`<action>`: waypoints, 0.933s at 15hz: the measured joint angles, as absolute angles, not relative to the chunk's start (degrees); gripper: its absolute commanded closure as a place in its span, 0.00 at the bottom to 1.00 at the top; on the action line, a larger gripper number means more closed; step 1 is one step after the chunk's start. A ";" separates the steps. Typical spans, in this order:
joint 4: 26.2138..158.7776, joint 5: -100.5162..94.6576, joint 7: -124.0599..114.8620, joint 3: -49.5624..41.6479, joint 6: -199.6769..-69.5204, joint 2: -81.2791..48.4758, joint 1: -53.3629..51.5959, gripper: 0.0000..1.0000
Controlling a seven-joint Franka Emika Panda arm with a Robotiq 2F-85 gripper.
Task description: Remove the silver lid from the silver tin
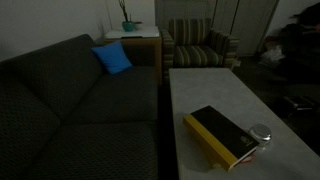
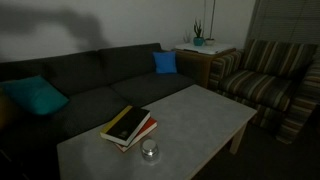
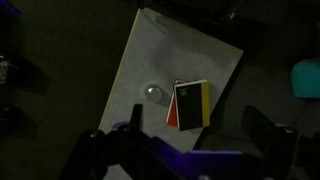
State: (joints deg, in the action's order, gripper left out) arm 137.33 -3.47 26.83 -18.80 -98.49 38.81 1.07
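Observation:
The silver tin stands on the pale coffee table beside a black-and-yellow book. The tin also shows in an exterior view and in the wrist view. The silver lid is the shiny top of the tin; in this dim light I cannot tell it apart from the tin. My gripper shows only in the wrist view. It is open and empty, high above the table, with its dark fingers framing the book and the tin to the left.
A dark sofa with a blue cushion runs along the table. A striped armchair and a side table with a plant stand at the far end. A teal cushion lies on the sofa.

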 measured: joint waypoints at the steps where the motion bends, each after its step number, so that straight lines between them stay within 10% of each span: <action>1: 137.33 -3.47 26.83 -18.80 -98.49 38.81 1.07 0.00; 14: 129.87 -3.41 30.79 -16.31 -96.25 28.35 -2.58 0.00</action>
State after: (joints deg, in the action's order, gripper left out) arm 129.87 -3.41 30.79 -16.31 -96.25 28.35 -2.58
